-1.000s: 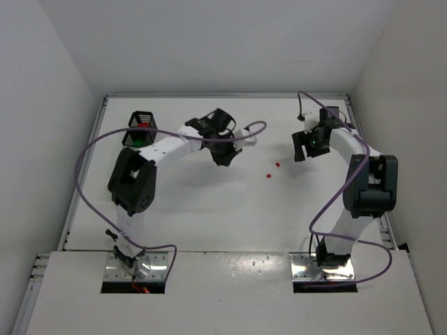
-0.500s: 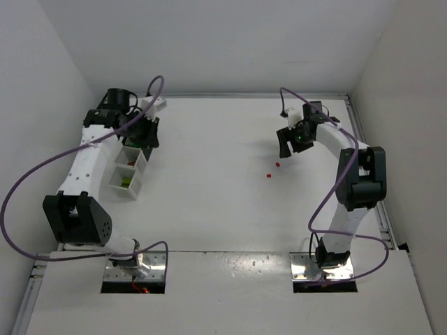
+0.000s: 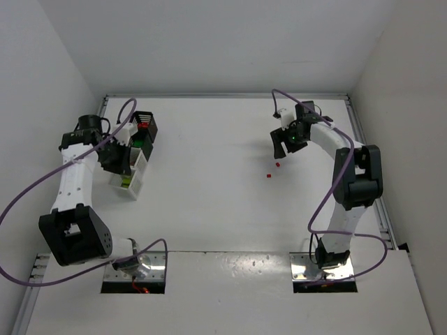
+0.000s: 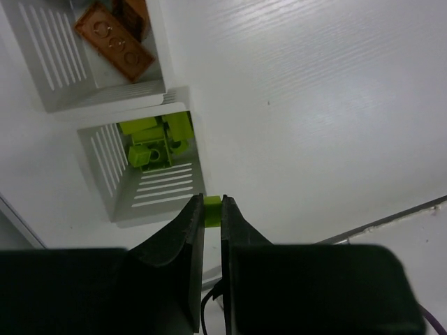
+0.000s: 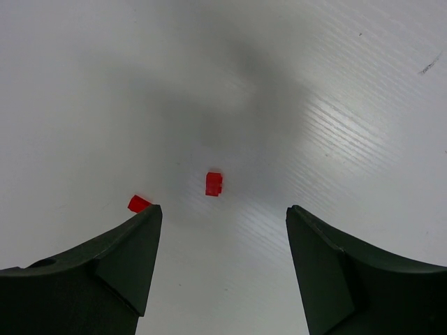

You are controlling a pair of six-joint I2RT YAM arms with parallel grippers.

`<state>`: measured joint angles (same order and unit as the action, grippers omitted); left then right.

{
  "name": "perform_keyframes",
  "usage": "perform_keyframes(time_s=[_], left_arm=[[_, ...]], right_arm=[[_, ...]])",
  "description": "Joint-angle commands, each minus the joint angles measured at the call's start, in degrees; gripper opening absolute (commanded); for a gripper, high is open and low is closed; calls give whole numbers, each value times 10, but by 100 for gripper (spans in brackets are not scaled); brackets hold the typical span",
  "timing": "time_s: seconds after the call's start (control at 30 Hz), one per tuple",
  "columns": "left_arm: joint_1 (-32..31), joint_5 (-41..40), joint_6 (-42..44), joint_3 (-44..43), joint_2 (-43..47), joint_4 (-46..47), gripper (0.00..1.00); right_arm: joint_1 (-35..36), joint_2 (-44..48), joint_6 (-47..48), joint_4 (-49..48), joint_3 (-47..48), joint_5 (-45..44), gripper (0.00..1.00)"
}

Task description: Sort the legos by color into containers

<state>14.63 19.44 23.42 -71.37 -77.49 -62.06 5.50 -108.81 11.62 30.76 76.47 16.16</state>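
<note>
My left gripper (image 4: 212,203) is shut on a tiny yellow-green lego (image 4: 212,211) pinched at its fingertips. It hovers just beside a white container (image 4: 105,181) that holds several yellow-green legos (image 4: 155,142). The neighbouring white container (image 4: 49,84) holds orange-brown bricks (image 4: 114,45). In the top view the left gripper (image 3: 116,158) is at the row of containers (image 3: 134,183) on the far left. My right gripper (image 5: 223,218) is open above two tiny red legos (image 5: 214,183) (image 5: 138,204) on the table. From above, these red legos (image 3: 277,165) (image 3: 267,176) lie just below the right gripper (image 3: 285,144).
A black mesh container (image 3: 145,124) with red pieces stands at the far end of the row. The table's raised left edge (image 3: 89,150) runs close behind the containers. Purple cables loop from both arms.
The left arm has swung from mid-table to the far left and now hangs by the containers with the yellow-green lego. The right gripper has shifted a little to the left, staying open.
</note>
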Motion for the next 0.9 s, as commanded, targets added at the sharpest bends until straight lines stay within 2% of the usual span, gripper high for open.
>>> perform_keyframes(time_s=[0.0,0.17,0.3,0.5,0.57,0.73,0.83,0.87], left_arm=[[18,-14,13,6,-3,26,0],[41,-21,8,6,-30,62,0],[46,-21,2,0,-47,68,13],[57,-21,8,-10,-66,68,53],[57,-6,8,-25,-66,68,61],[57,59,6,-63,-50,68,62],[2,81,-11,-103,-49,61,60],[-47,86,-18,-119,-56,61,60]], right_arm=[[4,-1,3,-5,17,-9,72],[4,10,9,-11,6,-9,72],[4,10,9,-11,1,-14,72],[4,15,14,-16,-4,-19,72],[4,15,14,-16,-10,-25,72],[4,20,14,-16,-10,-35,72],[4,25,14,-22,-15,-42,72],[4,26,14,-29,-21,-42,72]])
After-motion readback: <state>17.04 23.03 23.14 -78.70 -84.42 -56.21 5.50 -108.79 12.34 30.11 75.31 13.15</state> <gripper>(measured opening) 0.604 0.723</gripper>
